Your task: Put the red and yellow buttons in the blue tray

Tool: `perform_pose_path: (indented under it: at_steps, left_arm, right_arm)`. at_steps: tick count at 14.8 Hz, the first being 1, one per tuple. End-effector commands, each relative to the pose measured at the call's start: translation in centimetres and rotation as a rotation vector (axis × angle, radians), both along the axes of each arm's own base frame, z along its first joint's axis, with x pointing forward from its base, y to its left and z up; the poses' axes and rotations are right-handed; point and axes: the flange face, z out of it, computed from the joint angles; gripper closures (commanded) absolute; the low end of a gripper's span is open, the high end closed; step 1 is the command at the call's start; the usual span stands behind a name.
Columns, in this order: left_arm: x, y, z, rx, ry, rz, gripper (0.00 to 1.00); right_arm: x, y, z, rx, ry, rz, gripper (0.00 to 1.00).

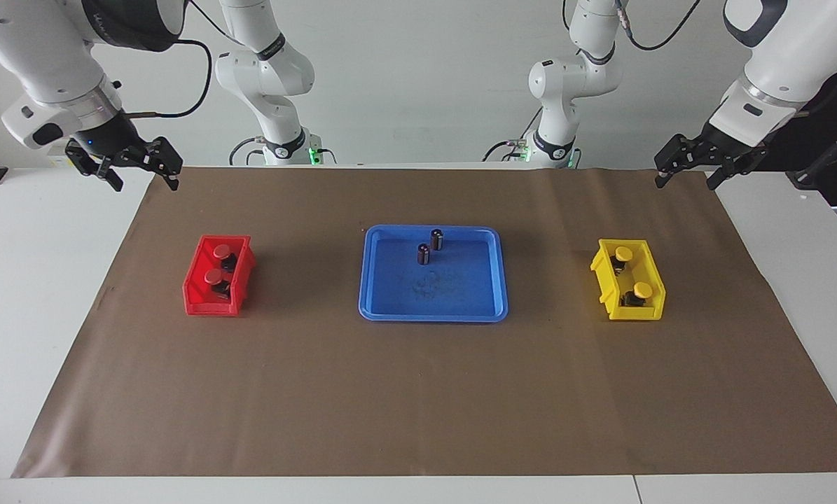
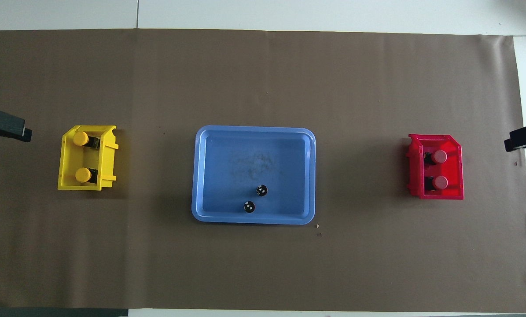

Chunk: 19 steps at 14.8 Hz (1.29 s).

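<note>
Buttons: none are sitting in the blue tray (image 1: 433, 312) yet, so the task is reading as not started. Two red buttons (image 1: 217, 264) are lying in the red bin (image 1: 211, 302) toward the right arm's end; two yellow buttons (image 1: 633, 272) are lying in the yellow bin (image 1: 628, 310) toward the left arm's end. Same layout is showing overhead: red pair (image 2: 440, 169), yellow pair (image 2: 82, 157), each bin well apart from the tray (image 2: 198, 176) between them.

The tray is holding only two dark cylinders (image 1: 430, 247), standing upright near its robot-side rim. My read: all four buttons are waiting to be moved, and the cylinders are crowding the middle of that rim but leaving most of the floor free.

Right gripper (image 1: 131, 168) is hanging in the air over the mat's corner at the right arm's end, fingers spread, carrying nothing. Left gripper (image 1: 694, 166) is hanging over the corner at the left arm's end, also spread and empty. Neither is near a bin.

Everything is resting on a brown paper mat (image 1: 418, 392) covering a white table (image 1: 33, 280). A white wall is running along the robots' end, with two more white arms (image 1: 271, 84) standing there.
</note>
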Motion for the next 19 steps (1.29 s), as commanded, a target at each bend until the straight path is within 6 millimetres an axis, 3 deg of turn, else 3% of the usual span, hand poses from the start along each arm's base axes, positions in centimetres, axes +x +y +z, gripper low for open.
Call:
perform_pose_path:
  at_steps: [1, 2, 4, 6, 9, 11, 19]
  left_arm:
    - [-0.9, 0.1, 0.2, -0.007, 0.006, 0.014, 0.00]
    - [-0.9, 0.1, 0.2, -0.007, 0.006, 0.014, 0.00]
    - [-0.9, 0.1, 0.2, -0.007, 0.006, 0.014, 0.00]
    - [-0.9, 0.1, 0.2, -0.007, 0.006, 0.014, 0.00]
    - [-0.9, 0.2, 0.2, -0.007, 0.006, 0.015, 0.00]
    - [-0.9, 0.2, 0.2, -0.007, 0.006, 0.015, 0.00]
    - [-0.9, 0.1, 0.2, -0.007, 0.006, 0.014, 0.00]
  right_arm:
    - [-1.9, 1.1, -5.1, 0.017, -0.069, 0.015, 0.24]
    - [-1.9, 2.1, -6.9, 0.018, -0.082, 0.034, 0.25]
    - [-0.9, 2.2, -9.3, 0.018, -0.080, 0.039, 0.28]
    - [0.7, 2.3, -13.2, 0.034, -0.070, 0.028, 0.31]
    - [0.4, 2.3, -18.6, 0.031, -0.111, 0.025, 0.33]
    - [0.6, 1.6, -20.3, 0.030, -0.101, 0.013, 0.34]
    - [-0.1, 1.9, -23.2, 0.029, -0.132, 0.009, 0.35]
